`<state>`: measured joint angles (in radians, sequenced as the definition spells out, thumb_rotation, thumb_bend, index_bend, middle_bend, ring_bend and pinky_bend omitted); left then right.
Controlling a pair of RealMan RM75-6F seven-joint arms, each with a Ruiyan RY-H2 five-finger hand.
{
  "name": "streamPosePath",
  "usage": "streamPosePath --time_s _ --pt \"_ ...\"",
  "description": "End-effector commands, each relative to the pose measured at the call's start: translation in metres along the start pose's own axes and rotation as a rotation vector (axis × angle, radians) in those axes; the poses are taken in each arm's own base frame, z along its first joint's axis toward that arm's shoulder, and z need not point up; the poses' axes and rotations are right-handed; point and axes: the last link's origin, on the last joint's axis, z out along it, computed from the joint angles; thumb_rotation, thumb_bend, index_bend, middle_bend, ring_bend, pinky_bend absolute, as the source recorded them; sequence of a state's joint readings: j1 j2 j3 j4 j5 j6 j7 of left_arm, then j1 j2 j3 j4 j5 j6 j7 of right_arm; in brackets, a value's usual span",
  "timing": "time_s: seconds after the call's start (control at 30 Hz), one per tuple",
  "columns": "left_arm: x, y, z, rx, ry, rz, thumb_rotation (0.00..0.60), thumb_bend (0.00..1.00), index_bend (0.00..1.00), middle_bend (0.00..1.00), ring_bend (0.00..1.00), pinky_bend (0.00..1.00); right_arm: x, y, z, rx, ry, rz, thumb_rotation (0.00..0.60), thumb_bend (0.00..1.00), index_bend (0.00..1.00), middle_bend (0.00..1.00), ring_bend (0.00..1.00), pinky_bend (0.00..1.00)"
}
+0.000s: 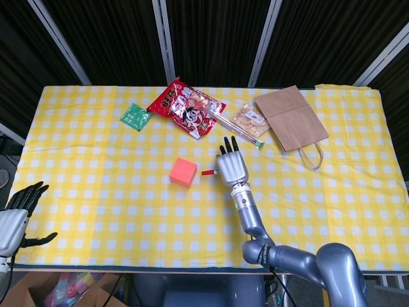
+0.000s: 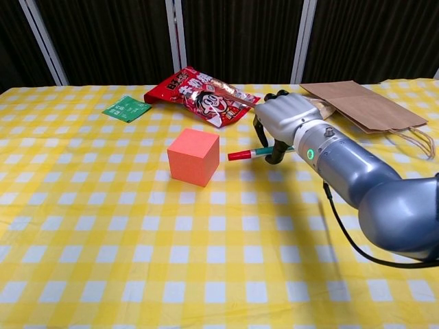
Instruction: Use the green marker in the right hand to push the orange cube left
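The orange cube (image 1: 183,172) (image 2: 194,157) sits near the middle of the yellow checked table. My right hand (image 1: 232,167) (image 2: 282,120) is just right of it and grips the green marker (image 2: 250,152) (image 1: 209,172), whose red-capped tip points left at the cube. A small gap separates the tip from the cube's right face. My left hand (image 1: 14,217) hangs off the table's front left corner with fingers spread, holding nothing.
A red snack bag (image 1: 186,107) (image 2: 202,92) and a green packet (image 1: 135,116) (image 2: 127,107) lie at the back. A clear snack pack (image 1: 249,121) and a brown paper bag (image 1: 291,118) (image 2: 365,105) lie back right. The tablecloth (image 1: 96,179) stretches left of the cube.
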<state>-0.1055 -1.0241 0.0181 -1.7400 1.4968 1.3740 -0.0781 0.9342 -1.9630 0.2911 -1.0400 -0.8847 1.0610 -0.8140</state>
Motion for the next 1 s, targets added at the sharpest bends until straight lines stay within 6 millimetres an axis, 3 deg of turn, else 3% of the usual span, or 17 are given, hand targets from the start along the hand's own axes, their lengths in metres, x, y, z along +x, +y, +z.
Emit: streamPosePath --time_s 0.03,0.53,1.0 --pt "0.000 0.000 0.000 0.000 0.000 0.001 0.600 0.00 0.00 0.00 0.00 0.00 0.000 0.002 -0.003 -0.018 -0.005 -0.005 0.600 0.49 0.65 0.26 0.03 0.00" --pt "0.000 -0.001 -0.001 0.013 -0.009 0.010 0.600 0.00 0.00 0.00 0.00 0.00 0.003 -0.008 -0.009 -0.071 -0.022 -0.023 0.600 0.49 0.65 0.26 0.03 0.00" --pt "0.001 -0.004 0.001 0.034 -0.036 -0.010 0.600 0.00 0.00 0.00 0.00 0.00 0.004 -0.051 0.003 -0.054 -0.044 0.059 0.600 0.49 0.65 0.26 0.03 0.00"
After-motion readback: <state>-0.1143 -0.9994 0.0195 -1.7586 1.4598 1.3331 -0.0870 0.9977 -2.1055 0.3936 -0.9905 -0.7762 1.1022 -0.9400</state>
